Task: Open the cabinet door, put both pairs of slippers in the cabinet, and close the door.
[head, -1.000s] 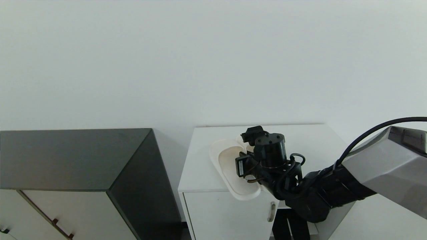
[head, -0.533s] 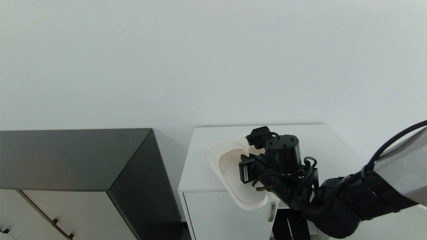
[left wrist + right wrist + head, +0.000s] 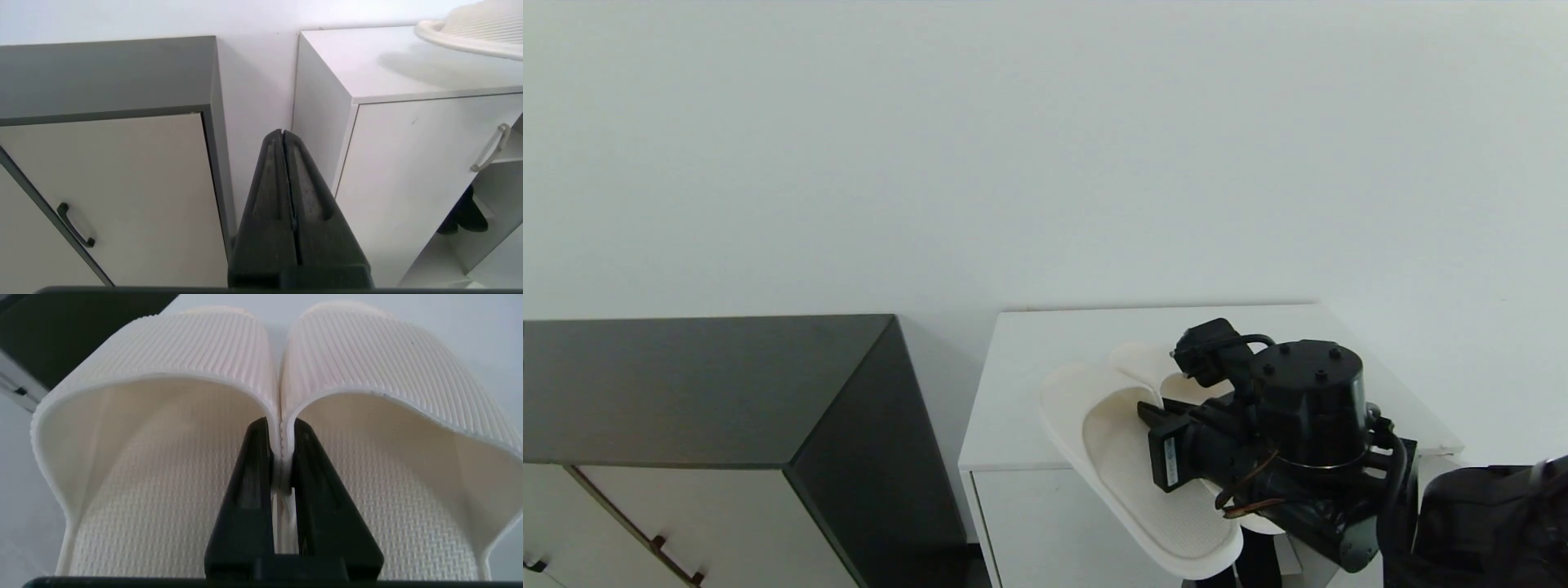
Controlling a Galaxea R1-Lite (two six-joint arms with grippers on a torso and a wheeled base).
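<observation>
A pair of white ribbed slippers (image 3: 1143,482) is held side by side, its heels hanging past the front edge of the white cabinet (image 3: 1029,384). My right gripper (image 3: 279,429) is shut on the two touching inner walls of the slippers (image 3: 163,416). In the head view the right gripper (image 3: 1156,412) sits over the cabinet's front edge. The left gripper (image 3: 283,135) is shut on nothing, low in front of the gap between the two cabinets. The white cabinet's door (image 3: 392,180) has a handle (image 3: 490,147), with an opening beside it.
A dark grey cabinet (image 3: 686,384) with pale handled doors (image 3: 106,188) stands left of the white one, a narrow gap between them. A dark thing (image 3: 462,216) lies inside the white cabinet's opening. A plain wall runs behind both.
The right arm has drawn back and to the right with the slippers. They have come from the cabinet top out over its front edge.
</observation>
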